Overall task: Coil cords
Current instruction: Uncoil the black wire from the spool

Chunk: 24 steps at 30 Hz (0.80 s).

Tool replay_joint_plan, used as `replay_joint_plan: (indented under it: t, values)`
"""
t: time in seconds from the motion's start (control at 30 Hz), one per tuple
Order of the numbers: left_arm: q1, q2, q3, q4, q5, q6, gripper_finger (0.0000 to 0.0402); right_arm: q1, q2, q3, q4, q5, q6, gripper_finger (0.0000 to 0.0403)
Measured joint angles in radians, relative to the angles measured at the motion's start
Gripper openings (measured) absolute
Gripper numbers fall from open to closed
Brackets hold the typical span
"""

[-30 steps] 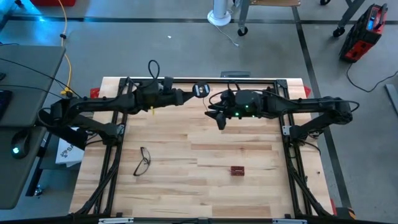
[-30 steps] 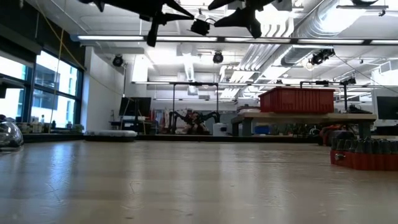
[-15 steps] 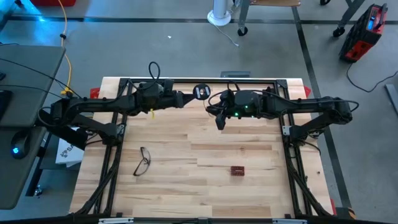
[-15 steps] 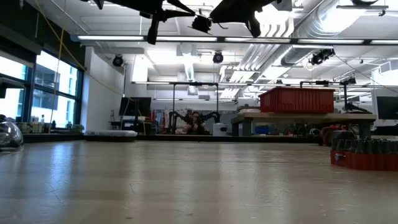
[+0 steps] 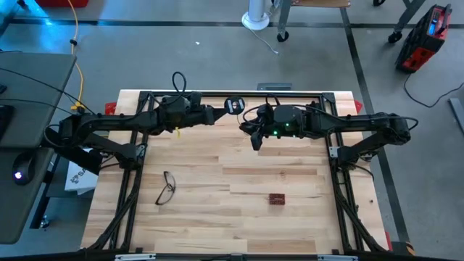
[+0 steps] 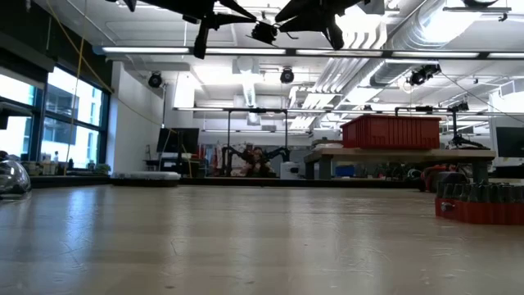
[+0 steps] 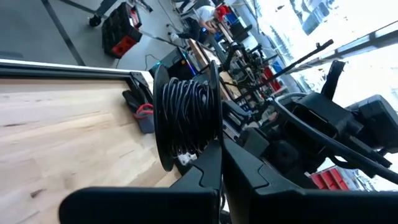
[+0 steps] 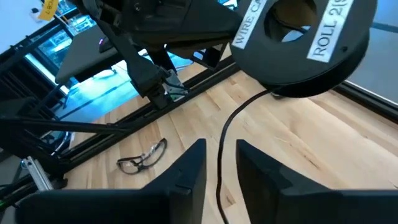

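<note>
1. The left claw is clamped shut on the rim of a small black reel, held in the air above the far middle of the wooden counter.
2. The reel, wound with thin dark wire, sits at the tip of the left claw and just left of the right claw.
3. The right claw has its fingers parted slightly, with the wire hanging from the reel and running down between them; whether they pinch it cannot be told.
4. The reel's flat face turns upward, its axle running roughly up and down.
5. The wire is too thin to trace from overhead, and its lower end is cut off.
6. Black-framed eyeglasses lie on the near left of the counter and a small red block near the middle, both well apart from the claws.
</note>
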Motion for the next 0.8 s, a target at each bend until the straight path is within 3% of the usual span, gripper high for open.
replay_joint_plan:
  t: [0.23, 0.33, 0.5, 0.6, 0.8]
  values:
    - [0.000, 0.000, 0.000, 0.000, -0.008, 0.008, 0.0000, -0.002, 0.000, 0.000, -0.001, 0.001, -0.002, 0.0094]
    - [0.000, 0.000, 0.000, -0.001, -0.008, 0.007, 0.0000, -0.002, 0.000, 0.000, -0.003, 0.001, -0.002, 0.0076]
    - [0.000, 0.000, 0.000, 0.000, -0.008, 0.007, 0.0000, -0.002, 0.000, 0.000, -0.013, -0.005, 0.008, 0.0011]
    - [0.000, 0.000, 0.000, 0.000, -0.007, -0.003, 0.0000, -0.002, 0.004, 0.000, -0.041, -0.004, 0.046, 0.0007]
    - [0.008, -0.034, -0.002, -0.037, 0.155, -0.010, 0.0000, 0.006, -0.031, 0.000, -0.098, -0.013, 0.072, 0.0001]
